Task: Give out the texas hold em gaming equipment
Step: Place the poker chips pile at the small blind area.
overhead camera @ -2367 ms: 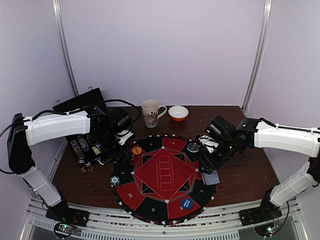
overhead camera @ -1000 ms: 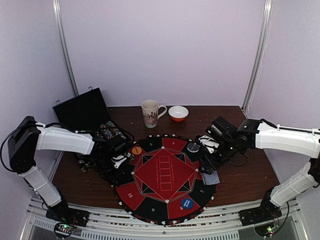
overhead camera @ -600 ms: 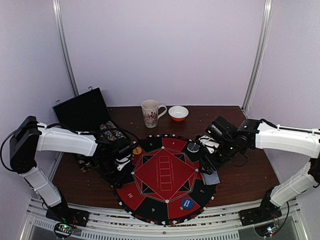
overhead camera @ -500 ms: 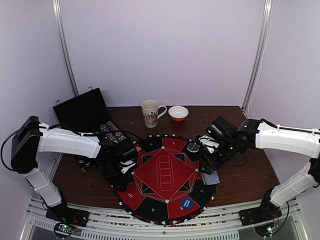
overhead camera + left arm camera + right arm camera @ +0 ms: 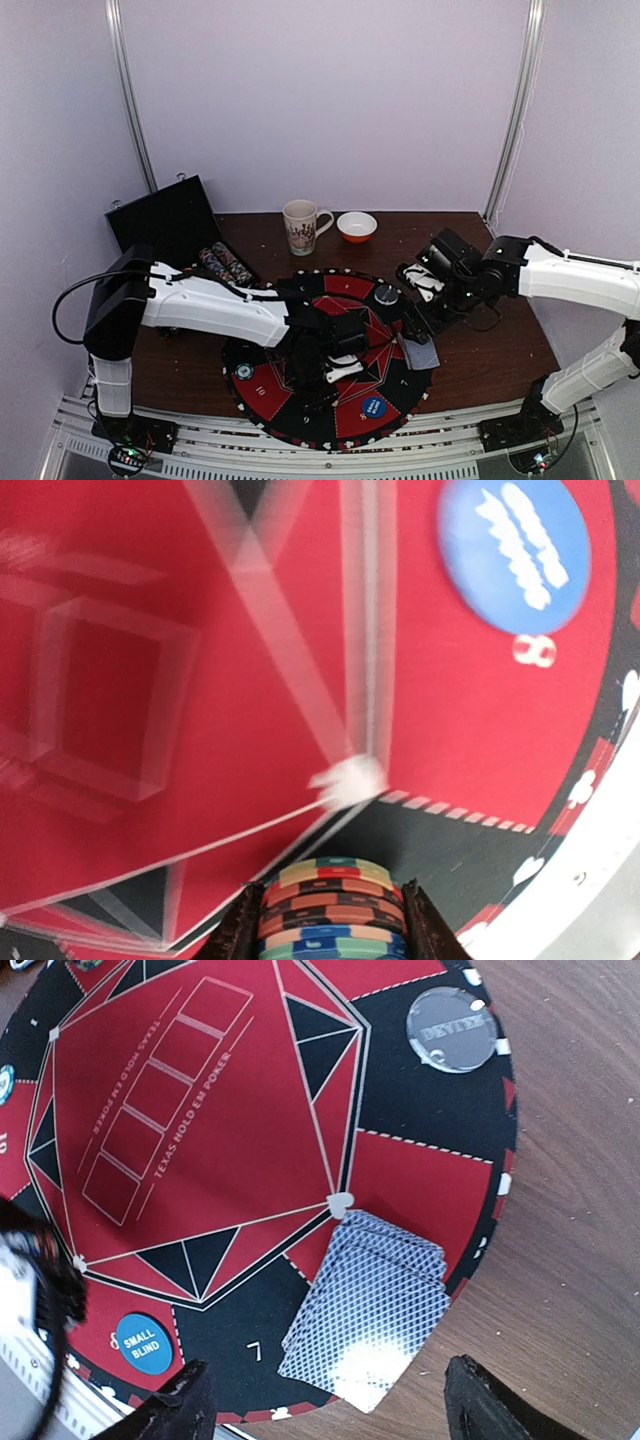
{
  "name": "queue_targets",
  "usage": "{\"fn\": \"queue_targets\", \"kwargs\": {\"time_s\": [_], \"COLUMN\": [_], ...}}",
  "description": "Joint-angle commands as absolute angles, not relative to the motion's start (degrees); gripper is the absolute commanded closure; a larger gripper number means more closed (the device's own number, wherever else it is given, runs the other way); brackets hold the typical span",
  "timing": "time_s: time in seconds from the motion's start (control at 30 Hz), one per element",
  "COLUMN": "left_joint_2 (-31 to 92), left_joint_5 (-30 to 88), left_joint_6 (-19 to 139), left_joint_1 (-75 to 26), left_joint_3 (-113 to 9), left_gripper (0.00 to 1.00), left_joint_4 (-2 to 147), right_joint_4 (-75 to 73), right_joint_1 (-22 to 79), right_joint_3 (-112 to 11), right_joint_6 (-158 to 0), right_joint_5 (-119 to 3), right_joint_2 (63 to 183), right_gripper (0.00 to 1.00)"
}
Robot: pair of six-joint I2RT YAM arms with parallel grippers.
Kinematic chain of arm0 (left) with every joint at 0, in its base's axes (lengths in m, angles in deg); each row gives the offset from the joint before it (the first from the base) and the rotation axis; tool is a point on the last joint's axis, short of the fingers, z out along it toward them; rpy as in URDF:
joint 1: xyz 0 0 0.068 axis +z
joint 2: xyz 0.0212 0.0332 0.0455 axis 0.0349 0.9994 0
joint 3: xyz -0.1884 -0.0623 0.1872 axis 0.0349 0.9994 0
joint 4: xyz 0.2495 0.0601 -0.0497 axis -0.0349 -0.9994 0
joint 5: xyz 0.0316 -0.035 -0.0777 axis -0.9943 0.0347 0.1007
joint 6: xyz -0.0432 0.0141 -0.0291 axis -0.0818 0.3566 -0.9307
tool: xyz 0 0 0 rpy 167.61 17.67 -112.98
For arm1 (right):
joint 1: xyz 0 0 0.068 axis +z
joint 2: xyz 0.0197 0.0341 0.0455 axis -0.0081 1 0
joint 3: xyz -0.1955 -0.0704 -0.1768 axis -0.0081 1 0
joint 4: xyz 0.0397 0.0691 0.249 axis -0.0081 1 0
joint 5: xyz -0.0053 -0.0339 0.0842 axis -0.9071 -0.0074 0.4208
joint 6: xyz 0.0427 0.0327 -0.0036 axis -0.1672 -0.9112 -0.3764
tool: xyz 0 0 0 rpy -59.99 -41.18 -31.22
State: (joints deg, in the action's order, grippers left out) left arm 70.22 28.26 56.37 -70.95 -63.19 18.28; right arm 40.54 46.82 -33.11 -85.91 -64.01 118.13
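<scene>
My left gripper (image 5: pixel 328 912) is shut on a stack of striped poker chips (image 5: pixel 335 895) and hangs low over the round red-and-black mat (image 5: pixel 150 810). From above, the left gripper (image 5: pixel 335 366) is over the mat's near middle. A blue disc (image 5: pixel 515 542) lies ahead of it, the same blue disc (image 5: pixel 373 407) near the mat's front edge. My right gripper (image 5: pixel 332 1400) is open above a fanned deck of blue-backed cards (image 5: pixel 375 1305) on the mat's right rim. The right gripper (image 5: pixel 420 325) holds nothing. A dark dealer disc (image 5: pixel 452 1028) lies farther back.
The open black case (image 5: pixel 165 222) with rows of chips (image 5: pixel 225 263) stands at the back left. A mug (image 5: pixel 303 226) and an orange-rimmed bowl (image 5: pixel 357 226) sit behind the mat. One small teal chip (image 5: pixel 243 371) lies on the mat's left side.
My left arm has swung from beside the case across the mat to its near middle, with the chip stack in its jaws. The right arm has barely moved.
</scene>
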Motion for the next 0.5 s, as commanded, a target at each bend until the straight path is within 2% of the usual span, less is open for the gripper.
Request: {"fn": "queue_targets", "kwargs": {"time_s": [0.0, 0.3, 0.47], "left_joint_2": [73.13, 80.49, 80.24], "left_joint_5": [30.13, 30.08, 31.26], "left_joint_6": [61.87, 70.78, 73.57], "left_joint_1": [-72.33, -76.75, -76.92], "left_joint_3": [-68.68, -78.54, -77.78], "left_gripper": [1.0, 1.0, 1.0], "left_joint_4": [15.16, 10.5, 8.52], "right_joint_4": [42.77, 42.86, 43.76], "right_joint_1": [45.47, 42.83, 42.54], "right_joint_3": [-33.49, -32.58, -33.09], "right_joint_6": [-87.9, -89.44, -89.69], "right_joint_5": [-68.07, -68.2, -69.04], "right_joint_2": [114.97, 112.66, 112.39], "right_gripper": [0.19, 0.18, 0.18]}}
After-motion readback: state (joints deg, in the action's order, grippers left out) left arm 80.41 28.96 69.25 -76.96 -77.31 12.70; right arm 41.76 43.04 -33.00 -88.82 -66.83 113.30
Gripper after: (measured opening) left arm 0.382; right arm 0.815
